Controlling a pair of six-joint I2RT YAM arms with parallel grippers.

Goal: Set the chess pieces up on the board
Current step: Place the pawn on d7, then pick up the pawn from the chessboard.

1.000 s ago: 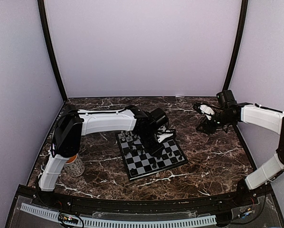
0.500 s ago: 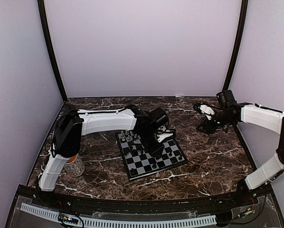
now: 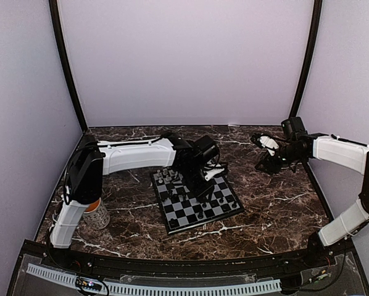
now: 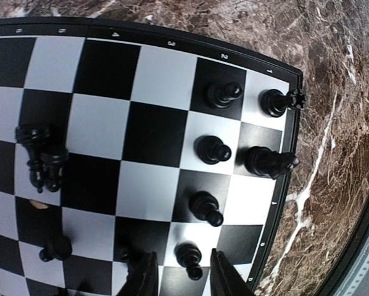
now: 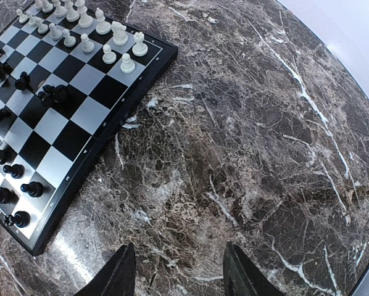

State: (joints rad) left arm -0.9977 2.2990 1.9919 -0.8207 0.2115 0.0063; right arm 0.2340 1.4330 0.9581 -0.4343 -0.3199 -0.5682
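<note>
Left wrist view: the left hand [image 4: 182,266] stands open, its fingers either side of a black pawn [image 4: 188,255] at 6 o'clock on the board [image 4: 141,129]. The tiny white digits on the board's rim are barely legible. The right hand [image 5: 178,271] hangs open over the worktop [image 5: 265,154], with the board at its 10 o'clock.

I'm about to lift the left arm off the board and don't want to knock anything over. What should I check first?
1. Left gripper jaws clear of the black pawn: ok, a gap shows on each side.
2. That pawn upright on the board: ok.
3. Right gripper empty: ok, jaws open above the marble tabletop.
4. Black pieces all in their rows: not ok, a loose pair crowds together mid-board.
5. White pieces complete: cannot tell, their rows run out of view.
</note>
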